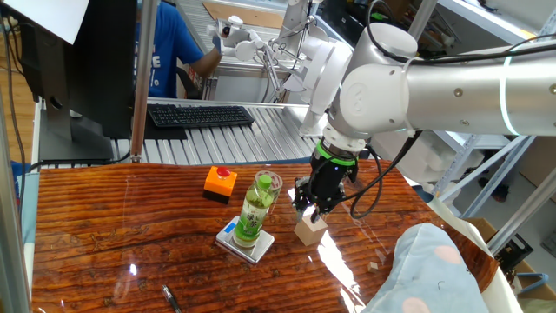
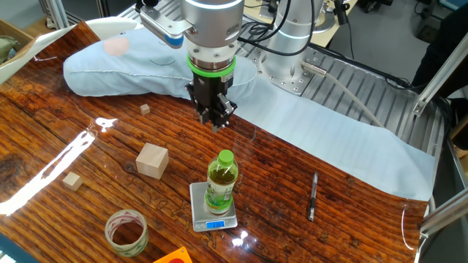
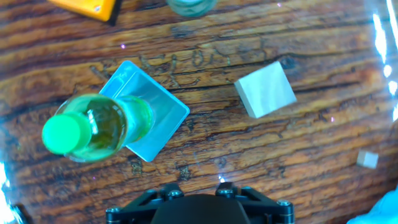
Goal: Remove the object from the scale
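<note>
We lose the gripper (image 3: 198, 205) fingertips at six o'clock, orange box (image 3: 87, 7) and tape roll cropped at twelve, scale (image 2: 217, 224) digits unreadable.

- The arm's rounded links are showing glossy silver-white shells, bulging at the joints.
- Just above the end effector (image 2: 214, 117), a bright green ring is encircling the wrist.
- The end effector itself is showing black, angular, with small screws on its housing.
- A black cable is looping out beside it, toward the arm.
</note>
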{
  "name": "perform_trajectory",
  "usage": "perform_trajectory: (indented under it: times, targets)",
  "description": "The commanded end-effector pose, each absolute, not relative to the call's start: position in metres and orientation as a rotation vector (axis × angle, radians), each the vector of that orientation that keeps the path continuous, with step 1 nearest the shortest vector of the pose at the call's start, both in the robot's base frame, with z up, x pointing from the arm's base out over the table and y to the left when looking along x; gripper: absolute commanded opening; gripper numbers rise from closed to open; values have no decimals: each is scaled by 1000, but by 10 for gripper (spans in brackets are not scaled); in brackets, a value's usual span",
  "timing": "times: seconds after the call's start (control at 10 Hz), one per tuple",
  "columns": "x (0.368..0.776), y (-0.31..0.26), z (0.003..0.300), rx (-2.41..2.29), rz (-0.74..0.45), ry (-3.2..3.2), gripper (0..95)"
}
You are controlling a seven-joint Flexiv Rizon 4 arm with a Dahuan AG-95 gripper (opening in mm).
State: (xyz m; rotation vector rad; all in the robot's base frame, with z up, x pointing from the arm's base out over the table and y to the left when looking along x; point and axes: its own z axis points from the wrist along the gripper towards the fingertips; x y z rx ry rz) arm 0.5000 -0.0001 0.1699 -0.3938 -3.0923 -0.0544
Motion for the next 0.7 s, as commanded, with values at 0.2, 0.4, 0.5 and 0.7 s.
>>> perform_trajectory:
  times: [0.2, 0.4, 0.5, 0.7]
  targets:
    - [500, 0, 170, -396, -55, -3092, 0]
    - [500, 0, 170, -395, -54, -3093, 0]
    - [500, 0, 170, -393, -54, -3093, 0]
    - [500, 0, 170, -389, -53, -3094, 0]
